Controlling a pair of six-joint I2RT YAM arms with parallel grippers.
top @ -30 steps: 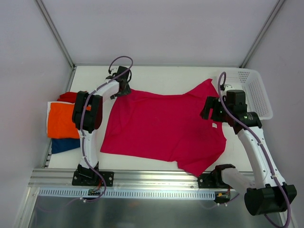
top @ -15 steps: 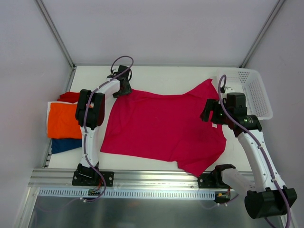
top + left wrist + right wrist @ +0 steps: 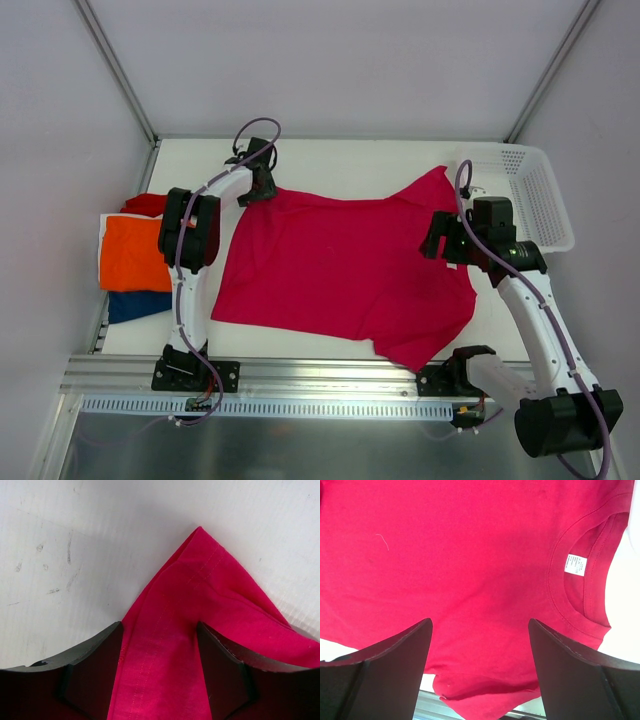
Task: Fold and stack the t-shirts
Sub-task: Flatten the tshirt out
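A magenta-pink t-shirt (image 3: 345,265) lies spread flat on the table, collar toward the right. My left gripper (image 3: 262,186) is at its far left corner. In the left wrist view the fingers (image 3: 90,675) stand apart on either side of that corner (image 3: 200,565), with the cloth (image 3: 160,670) lying flat between them. My right gripper (image 3: 441,240) hovers open over the shirt near the collar (image 3: 580,580), holding nothing. Its fingertips (image 3: 400,655) are wide apart above the cloth. An orange shirt (image 3: 130,252), a red one (image 3: 145,203) and a dark blue one (image 3: 135,305) lie stacked at the left.
A white perforated basket (image 3: 540,190) stands at the far right, just behind the right arm. The metal rail (image 3: 300,385) runs along the near edge. The shirt's near sleeve (image 3: 420,345) reaches almost to that rail.
The right gripper has barely moved over the shirt. The left arm has barely moved at the shirt's corner.
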